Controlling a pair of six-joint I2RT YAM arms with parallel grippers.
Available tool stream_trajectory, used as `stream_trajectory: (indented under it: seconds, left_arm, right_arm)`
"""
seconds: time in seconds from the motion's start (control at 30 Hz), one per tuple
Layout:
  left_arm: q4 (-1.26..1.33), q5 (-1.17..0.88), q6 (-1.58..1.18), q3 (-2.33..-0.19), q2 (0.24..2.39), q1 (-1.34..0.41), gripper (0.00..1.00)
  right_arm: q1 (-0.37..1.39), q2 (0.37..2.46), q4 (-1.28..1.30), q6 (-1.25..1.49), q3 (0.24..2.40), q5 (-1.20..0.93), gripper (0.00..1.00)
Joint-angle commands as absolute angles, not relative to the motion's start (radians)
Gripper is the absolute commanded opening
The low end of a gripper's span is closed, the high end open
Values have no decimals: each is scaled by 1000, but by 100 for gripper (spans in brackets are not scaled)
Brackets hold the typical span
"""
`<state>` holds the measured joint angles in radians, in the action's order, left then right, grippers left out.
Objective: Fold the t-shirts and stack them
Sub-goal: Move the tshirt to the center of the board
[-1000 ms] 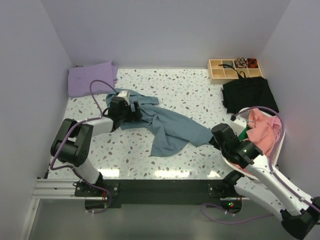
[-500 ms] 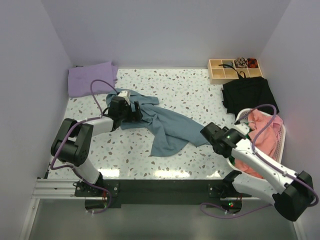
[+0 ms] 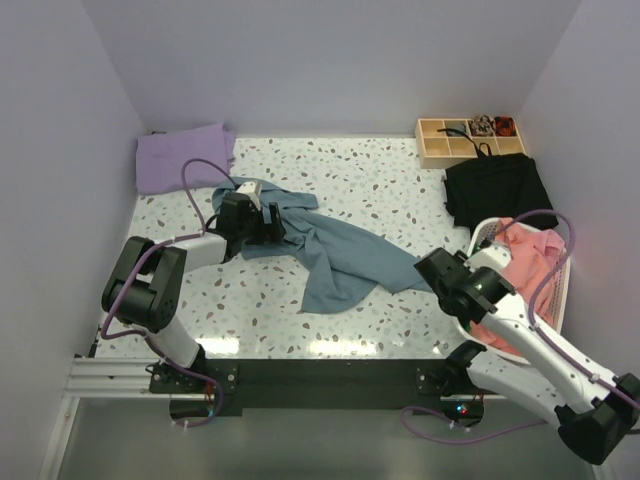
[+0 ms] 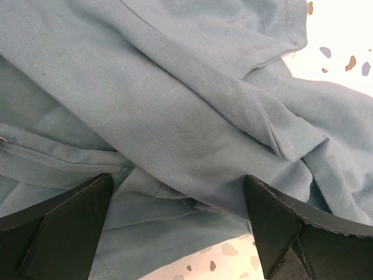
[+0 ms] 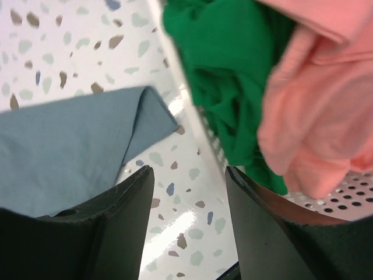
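Note:
The slate-blue t-shirt [image 3: 335, 252] lies crumpled across the middle of the table. My left gripper [image 3: 268, 222] sits low over its left part, open, with folds of the blue cloth [image 4: 175, 116] lying between the spread fingers [image 4: 64, 221]. My right gripper [image 3: 438, 272] is open and empty above bare table, between the blue shirt's right corner [image 5: 76, 146] and the basket. A lavender-purple t-shirt [image 3: 185, 157] lies folded at the back left. A salmon-pink t-shirt [image 3: 525, 265] lies in the basket and also shows in the right wrist view [image 5: 326, 105].
A white perforated basket [image 3: 484, 230] stands at the right edge, holding green cloth [image 5: 227, 87] under the pink shirt; its rim [image 5: 201, 131] is just right of my right gripper. A black cloth [image 3: 498, 190] and a wooden compartment box [image 3: 468, 138] lie at the back right.
My right arm swung left toward the blue shirt's corner, then drew back slightly to the right. My left gripper and the shirts have not moved.

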<state>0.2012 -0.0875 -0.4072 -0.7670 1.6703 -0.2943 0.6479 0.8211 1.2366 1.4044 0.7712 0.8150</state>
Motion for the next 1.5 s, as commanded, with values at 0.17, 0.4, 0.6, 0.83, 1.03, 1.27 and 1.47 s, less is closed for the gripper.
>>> stream_trajectory:
  seconds: [0.17,0.4,0.6,0.83,1.03,1.27,1.47]
  left_arm:
    - [135,-138,-403,-764,1706,-291,100]
    - [132,-155,-393,-772,1726,-291,100]
    - [140,-181,-391,-775,1741,-291,100]
    - [144,-192,-385,-776,1752,-291,100]
    - [153,-202,-385,-775,1770,-291,100]
    - [135,-193,-377,-779,1755,-291,100]
    - [133,-193,-374,-782,1750,-291,100]
  right_arm:
    - [649,1122,789,1019,729,580,63]
    - [649,1261,1256,1584,755,726,76]
    - [649,1039,1387,1841,663,751,77]
    - [647,789,1588,1929,692,923,99]
    - [646,785,1366,1583,698,887,99]
    - [646,1138,1195,1547,706,752,99]
    - [647,1281,1402,1848,726,750,99]
